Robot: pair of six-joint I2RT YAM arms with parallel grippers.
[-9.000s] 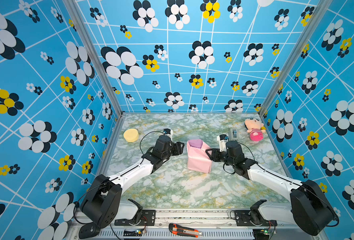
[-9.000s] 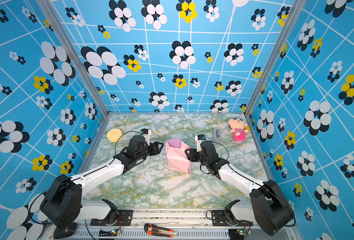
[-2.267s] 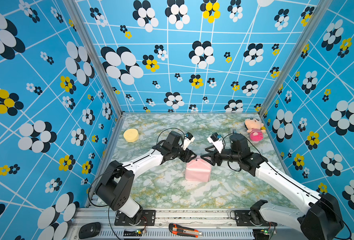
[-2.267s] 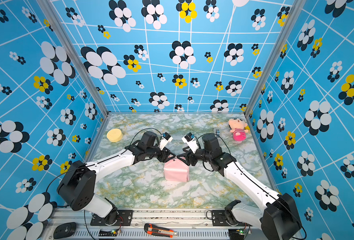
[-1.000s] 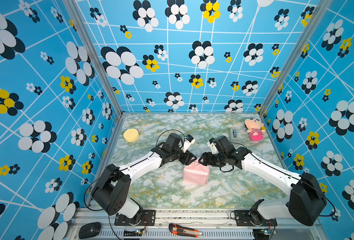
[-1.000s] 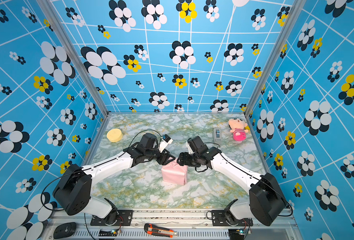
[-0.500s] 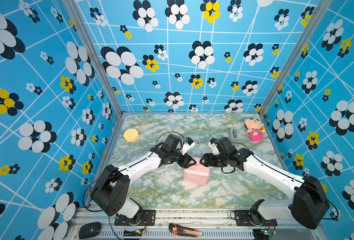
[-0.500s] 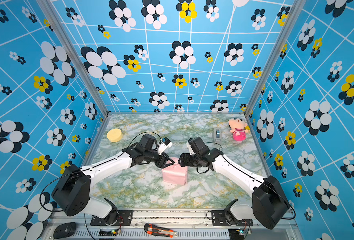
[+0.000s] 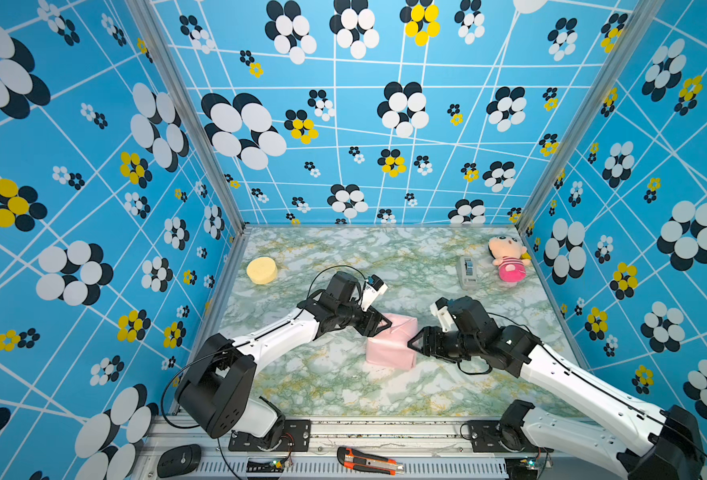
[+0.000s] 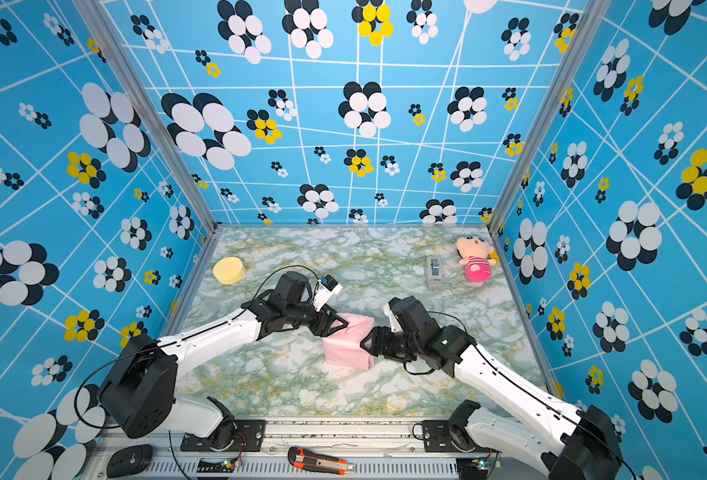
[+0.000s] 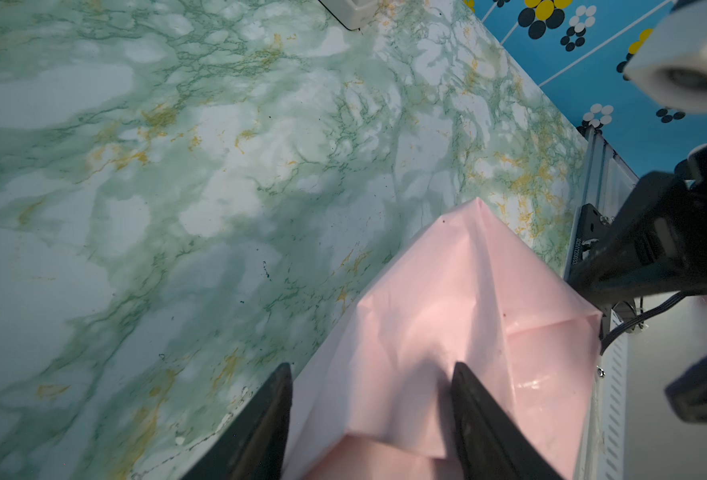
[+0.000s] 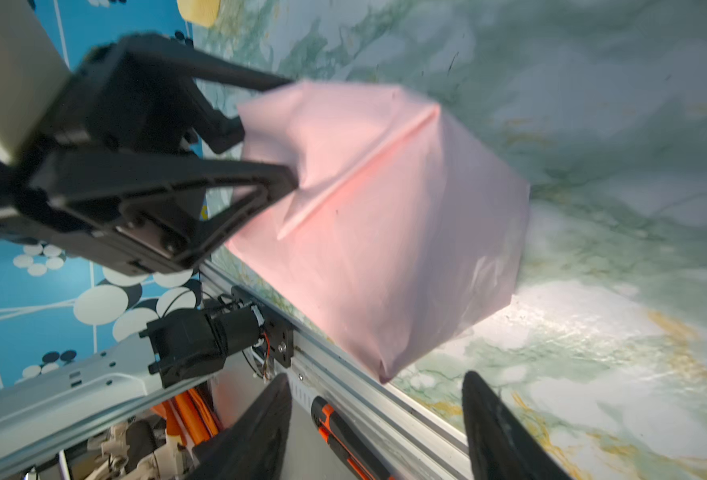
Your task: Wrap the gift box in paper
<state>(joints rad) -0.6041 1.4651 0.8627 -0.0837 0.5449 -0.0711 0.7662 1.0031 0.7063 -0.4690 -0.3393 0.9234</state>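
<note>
Two grippers met at one pink block, mid-table. We noted the paper [image 9: 387, 353] folded round on every side we could see, pale pink outward. It had a diagonal crease across its top and a tucked flap at the far-left end. The box was hidden under it. It sat on the marble table [image 9: 322, 386], a touch skewed to the table's edges.

Left gripper [image 9: 383, 326]: reached in low from the left, at the paper's far-left corner. Jaws stood part open, astride that corner. In the left wrist view one finger [image 11: 478, 415] lay over the paper, and its mate was at the paper's edge above bare table. In the right wrist view both tips touched the paper. Whether they squeezed it, we could not tell.

Right gripper [image 9: 411, 343]: came in from the right, just beside the paper's right end. Jaws were wide apart with nothing held. A corner of the paper lay at their mouth in the right wrist view. Contact we could not judge.

Elsewhere we logged a yellow sponge [image 9: 262, 270] far left, and a tape dispenser [image 9: 467, 272] and a doll [image 9: 507, 259] far right. All were well apart from the paper. A cutter [image 9: 368, 459] lay on the near rail [image 9: 426, 442].
</note>
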